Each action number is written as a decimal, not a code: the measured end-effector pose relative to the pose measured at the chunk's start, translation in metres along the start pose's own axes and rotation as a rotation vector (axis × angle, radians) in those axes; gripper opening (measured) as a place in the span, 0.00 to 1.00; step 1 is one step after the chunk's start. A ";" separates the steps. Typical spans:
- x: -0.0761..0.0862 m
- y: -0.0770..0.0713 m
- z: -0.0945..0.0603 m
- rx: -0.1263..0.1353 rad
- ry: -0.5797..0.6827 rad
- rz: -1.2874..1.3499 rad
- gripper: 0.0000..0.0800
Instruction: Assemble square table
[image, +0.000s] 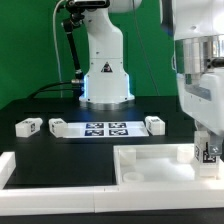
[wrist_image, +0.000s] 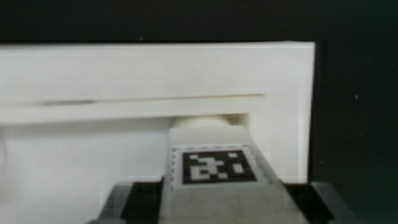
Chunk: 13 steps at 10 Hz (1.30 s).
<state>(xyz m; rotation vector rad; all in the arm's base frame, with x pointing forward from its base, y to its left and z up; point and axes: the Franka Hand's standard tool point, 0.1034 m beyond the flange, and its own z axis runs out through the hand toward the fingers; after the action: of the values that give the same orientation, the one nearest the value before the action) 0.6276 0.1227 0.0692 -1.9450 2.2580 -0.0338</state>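
The white square slab (image: 150, 162) with a raised rim lies at the front of the black table. It fills most of the wrist view (wrist_image: 143, 90). My gripper (image: 207, 152) is over the slab's corner at the exterior view's right. It is shut on a white block leg (wrist_image: 214, 160) with a black-and-white tag, which stands between the dark fingers (wrist_image: 128, 202). The leg's far end meets the slab; whether it is seated there I cannot tell. Three more legs lie loose on the table: two at the exterior view's left (image: 28, 126) (image: 57, 126) and one to the right of the marker board (image: 154, 124).
The marker board (image: 105, 128) lies flat in front of the robot base (image: 105, 85). A long white border rail (image: 50, 178) runs along the front and up the exterior view's left, next to the slab.
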 end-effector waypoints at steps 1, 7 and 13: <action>0.000 0.000 0.000 0.004 -0.008 0.094 0.36; -0.002 0.000 0.001 0.018 0.032 -0.462 0.80; 0.002 -0.006 -0.002 -0.005 0.082 -1.187 0.81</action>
<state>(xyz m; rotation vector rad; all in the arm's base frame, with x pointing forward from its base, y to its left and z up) 0.6335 0.1200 0.0713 -2.9624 0.8171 -0.2402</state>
